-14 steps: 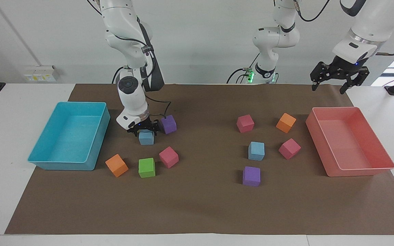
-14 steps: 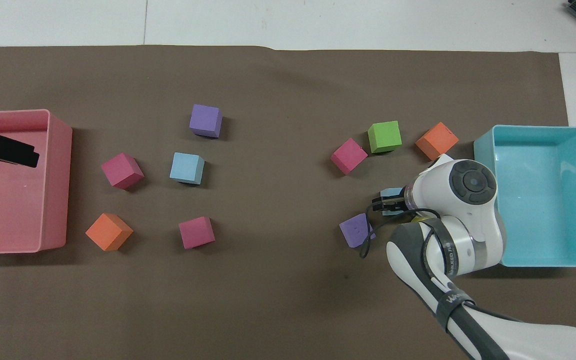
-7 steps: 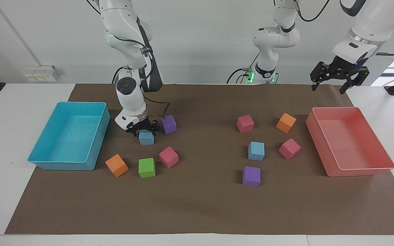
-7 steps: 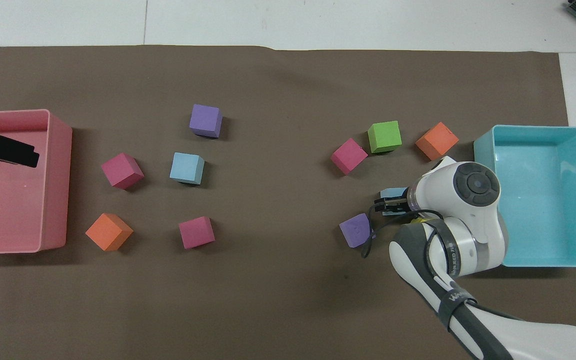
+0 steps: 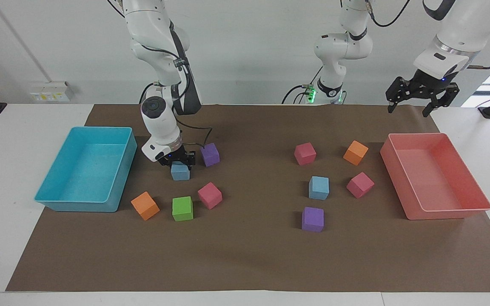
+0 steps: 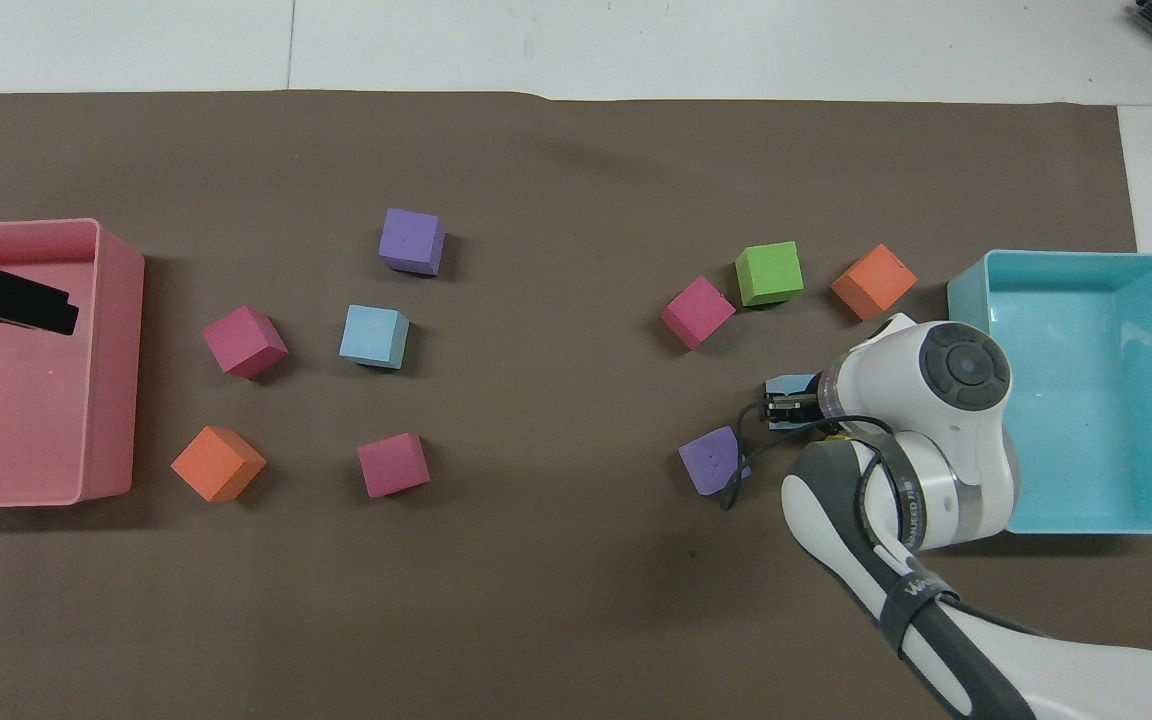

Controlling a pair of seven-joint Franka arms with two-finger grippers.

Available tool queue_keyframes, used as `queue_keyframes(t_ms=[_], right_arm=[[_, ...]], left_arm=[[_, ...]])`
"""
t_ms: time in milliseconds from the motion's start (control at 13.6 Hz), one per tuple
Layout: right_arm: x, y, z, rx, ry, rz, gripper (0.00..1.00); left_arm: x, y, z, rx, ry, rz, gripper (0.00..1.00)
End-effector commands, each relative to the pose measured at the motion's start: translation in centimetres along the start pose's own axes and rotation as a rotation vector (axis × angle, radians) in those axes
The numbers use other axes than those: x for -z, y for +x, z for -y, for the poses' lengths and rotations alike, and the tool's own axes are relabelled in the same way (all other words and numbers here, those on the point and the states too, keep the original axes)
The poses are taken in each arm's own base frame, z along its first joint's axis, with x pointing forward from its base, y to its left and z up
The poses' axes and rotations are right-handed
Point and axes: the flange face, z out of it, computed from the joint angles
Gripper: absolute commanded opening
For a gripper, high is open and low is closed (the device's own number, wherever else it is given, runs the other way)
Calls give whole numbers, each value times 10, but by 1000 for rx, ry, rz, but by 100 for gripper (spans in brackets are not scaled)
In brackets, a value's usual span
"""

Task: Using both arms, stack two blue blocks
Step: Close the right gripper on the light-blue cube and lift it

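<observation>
- At the right arm's end of the table, beside the turquoise tray, the right gripper is down on one blue block, its fingers narrowed in on the two sides of the block and pinching it.
- The step in hand is, in my judgement, the first pick: the block looks gripped but is on the brown mat, just beside a purple block.
- The second blue block lies well apart, toward the left arm's end, between a pink block and another purple block.
- The left gripper waits in the air above the pink tray, with its fingers spread and nothing in them.
- The next move calls for a straight lift, so the purple neighbour is not knocked, then a carry over the second blue block and a level set-down on its top.
- Compared with one second ago, the right gripper's fingers have come together on the block; they stood wider then.
- The wrist and the block sit slightly closer to the turquoise tray than before; the other blocks and the left arm have not moved.
</observation>
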Motion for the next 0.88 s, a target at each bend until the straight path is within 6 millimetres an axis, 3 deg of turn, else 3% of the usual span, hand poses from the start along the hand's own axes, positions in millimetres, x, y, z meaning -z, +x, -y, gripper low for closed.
queue_keyframes(t_ms=[0,220,660,806], right_arm=[[-1,1,-3,8,22,-7,0],[24,13,4,17,34,-46,0],[121,47,23,66,18,-31,0],[137,56,39,102,-4,-15,0]], left_arm=[[3,-7,2,-1,-6,4,100],[3,-7,2,-1,-6,4,100],[3,-7,2,-1,-6,4,100],[3,-7,2,-1,-6,4,100]])
